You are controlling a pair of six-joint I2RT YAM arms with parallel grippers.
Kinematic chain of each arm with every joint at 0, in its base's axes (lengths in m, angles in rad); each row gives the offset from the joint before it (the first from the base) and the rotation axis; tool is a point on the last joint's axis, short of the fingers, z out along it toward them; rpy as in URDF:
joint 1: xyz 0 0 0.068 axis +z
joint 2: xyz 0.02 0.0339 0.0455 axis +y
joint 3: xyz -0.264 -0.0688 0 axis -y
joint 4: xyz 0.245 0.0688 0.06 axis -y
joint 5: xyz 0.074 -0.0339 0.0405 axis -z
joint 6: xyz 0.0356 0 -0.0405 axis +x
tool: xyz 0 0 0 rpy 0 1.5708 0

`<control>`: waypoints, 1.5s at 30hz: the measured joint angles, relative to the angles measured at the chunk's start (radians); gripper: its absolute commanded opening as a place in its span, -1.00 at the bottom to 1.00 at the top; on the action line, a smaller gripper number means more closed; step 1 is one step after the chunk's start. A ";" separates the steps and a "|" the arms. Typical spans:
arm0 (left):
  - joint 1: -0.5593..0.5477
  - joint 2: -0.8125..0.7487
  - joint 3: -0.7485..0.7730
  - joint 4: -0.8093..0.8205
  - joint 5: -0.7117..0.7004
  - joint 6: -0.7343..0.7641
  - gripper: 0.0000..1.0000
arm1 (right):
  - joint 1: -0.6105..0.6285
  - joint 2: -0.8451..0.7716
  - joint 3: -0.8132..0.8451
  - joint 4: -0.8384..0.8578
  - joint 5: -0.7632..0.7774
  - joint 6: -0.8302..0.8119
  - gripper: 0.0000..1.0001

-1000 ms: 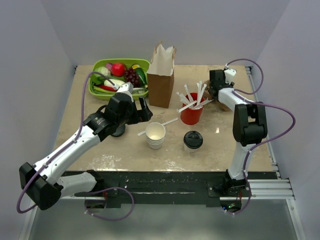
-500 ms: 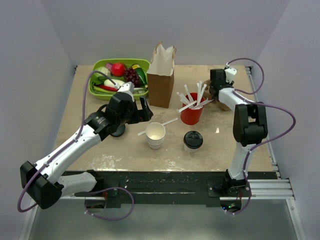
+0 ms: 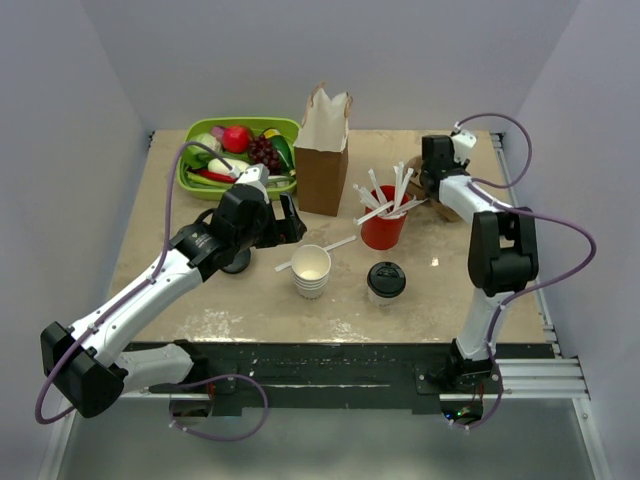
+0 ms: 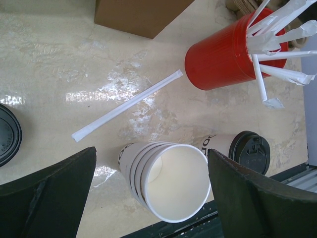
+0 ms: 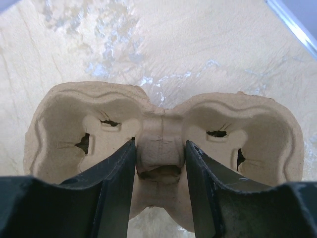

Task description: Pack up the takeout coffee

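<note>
Packing not begun: takeout coffee (image 3: pixel 386 281) stands loose on the surface (image 3: pixel 194 295), in neither bag nor carrier.

Top view: 1 lidded coffee low centre-right; 1 stack of lidless cups (image 3: pixel 311 270) just left of it; 1 red cup of straws (image 3: pixel 383 229) above it; 1 loose wrapped straw (image 3: pixel 340 243); 1 brown paper bag (image 3: pixel 323 150) upright at upper centre; 1 green tray (image 3: pixel 283 123) of produce upper left.
Left wrist view: left tool (image 4: pixel 152 150) has jaws wide apart, holding nothing, over the stack. Coffee sits lower right, 1 loose black lid (image 4: pixel 9 134) at the left edge.
Right wrist view: right tool (image 5: pixel 159 148) has its jaws either side of the centre ridge of 1 two-well pulp carrier (image 5: pixel 64 129). Whether the clamp is firm, cannot tell.
Judged left to do: coffee into carrier or bag, i.e. everything.
</note>
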 measured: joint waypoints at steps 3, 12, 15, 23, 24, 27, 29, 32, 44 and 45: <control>0.000 0.001 0.000 0.000 0.000 0.000 0.95 | 0.000 -0.033 -0.002 0.001 0.008 -0.003 -0.09; 0.000 0.007 0.000 0.001 0.003 0.002 0.95 | 0.000 -0.079 -0.007 0.000 0.013 -0.008 -0.17; 0.000 0.007 0.000 0.001 0.003 0.004 0.95 | 0.000 -0.103 -0.016 -0.016 0.012 -0.012 -0.17; 0.000 0.009 0.016 0.002 0.002 0.008 0.95 | 0.000 -0.335 -0.036 -0.052 0.010 -0.031 -0.14; 0.000 0.009 0.018 0.002 0.002 0.009 0.95 | 0.000 -0.365 -0.039 -0.059 0.010 -0.032 -0.14; 0.000 0.007 0.022 0.005 0.002 0.026 0.95 | 0.000 -0.479 -0.079 -0.089 0.009 -0.029 -0.14; 0.000 0.005 0.023 0.008 0.000 0.031 0.96 | 0.000 -0.554 -0.132 -0.107 0.006 -0.024 -0.14; 0.000 0.003 0.039 0.010 -0.005 0.042 0.96 | 0.000 -0.675 -0.228 -0.161 0.002 -0.011 -0.13; 0.035 0.084 0.326 0.014 -0.087 0.122 0.99 | 0.000 -1.079 -0.412 -0.301 -0.105 -0.027 -0.11; 0.053 0.113 0.366 0.019 -0.086 0.136 0.99 | 0.000 -1.097 -0.418 -0.307 -0.120 -0.033 -0.11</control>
